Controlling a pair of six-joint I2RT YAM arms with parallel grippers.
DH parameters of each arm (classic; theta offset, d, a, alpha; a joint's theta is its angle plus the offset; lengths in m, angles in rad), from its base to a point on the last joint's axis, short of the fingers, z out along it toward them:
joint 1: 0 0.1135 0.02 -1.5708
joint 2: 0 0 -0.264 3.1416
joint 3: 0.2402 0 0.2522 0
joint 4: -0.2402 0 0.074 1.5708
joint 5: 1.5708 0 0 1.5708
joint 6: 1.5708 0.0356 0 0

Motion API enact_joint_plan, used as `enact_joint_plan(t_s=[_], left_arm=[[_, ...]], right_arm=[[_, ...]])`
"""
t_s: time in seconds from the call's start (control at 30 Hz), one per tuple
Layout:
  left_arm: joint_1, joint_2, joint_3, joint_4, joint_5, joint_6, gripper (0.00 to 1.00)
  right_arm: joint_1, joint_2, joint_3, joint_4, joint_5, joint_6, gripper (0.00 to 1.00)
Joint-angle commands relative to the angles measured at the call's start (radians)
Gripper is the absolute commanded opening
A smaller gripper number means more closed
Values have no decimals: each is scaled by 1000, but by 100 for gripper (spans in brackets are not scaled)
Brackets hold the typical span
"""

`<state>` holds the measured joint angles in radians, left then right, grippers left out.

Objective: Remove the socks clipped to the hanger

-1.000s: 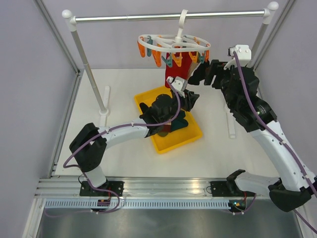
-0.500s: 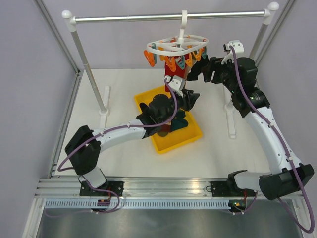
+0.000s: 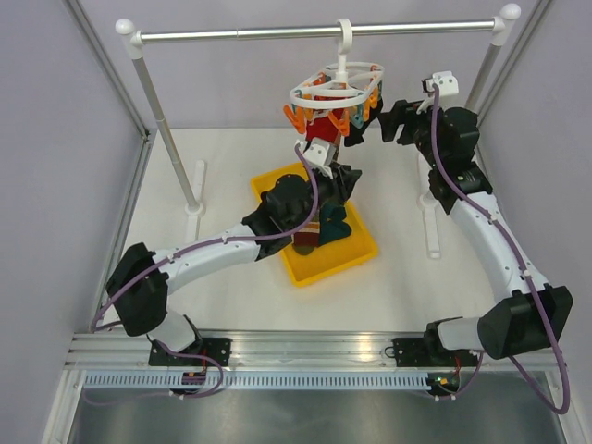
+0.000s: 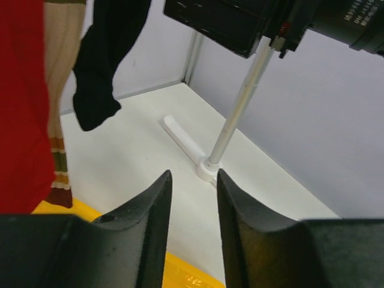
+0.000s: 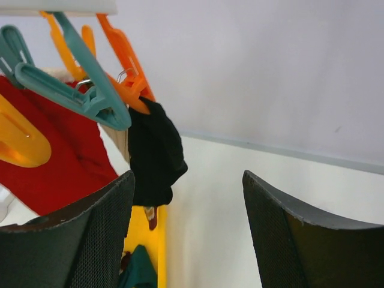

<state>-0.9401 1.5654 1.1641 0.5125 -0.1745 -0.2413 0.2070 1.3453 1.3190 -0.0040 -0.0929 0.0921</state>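
The white ring hanger (image 3: 338, 85) hangs by its hook from the metal rail, with orange and teal clips (image 5: 72, 84). A red sock (image 3: 323, 129), a tan striped sock (image 4: 60, 72) and a black sock (image 5: 153, 153) hang clipped below it. My left gripper (image 3: 346, 181) is raised just under the hanging socks; in its wrist view it (image 4: 191, 198) is open and empty, with the red sock (image 4: 21, 102) at its left and the black sock (image 4: 105, 66) above. My right gripper (image 3: 367, 120) is at the hanger's right side, wide open (image 5: 189, 198) and empty, next to the black sock.
A yellow tray (image 3: 305, 268) sits under the hanger with a teal sock (image 3: 330, 226) and other socks in it. The rail (image 3: 240, 33) stands on two posts; the right post's base (image 4: 207, 171) is on the white table. Grey walls close in the sides.
The hanger has turned and swung slightly right. My right gripper has lowered and closed in on its right side. My left gripper has lifted a little toward the hanging socks.
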Motion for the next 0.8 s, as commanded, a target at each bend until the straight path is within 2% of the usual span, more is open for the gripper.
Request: enact_joint_plan(t_s=[0.0, 0.2, 0.33, 0.77], left_arm=[[11, -67, -4, -46, -134, 24, 36], [78, -65, 41, -141, -240, -33, 24], [132, -13, 129, -213, -237, -65, 22], [245, 73, 284, -295, -180, -93, 27]], right_arm=[[-40, 14, -26, 183, -119, 43, 76], [-81, 60, -15, 294, -241, 127, 76], [-80, 72, -7, 326, -275, 158, 75], [-81, 71, -41, 326, -301, 141, 75]])
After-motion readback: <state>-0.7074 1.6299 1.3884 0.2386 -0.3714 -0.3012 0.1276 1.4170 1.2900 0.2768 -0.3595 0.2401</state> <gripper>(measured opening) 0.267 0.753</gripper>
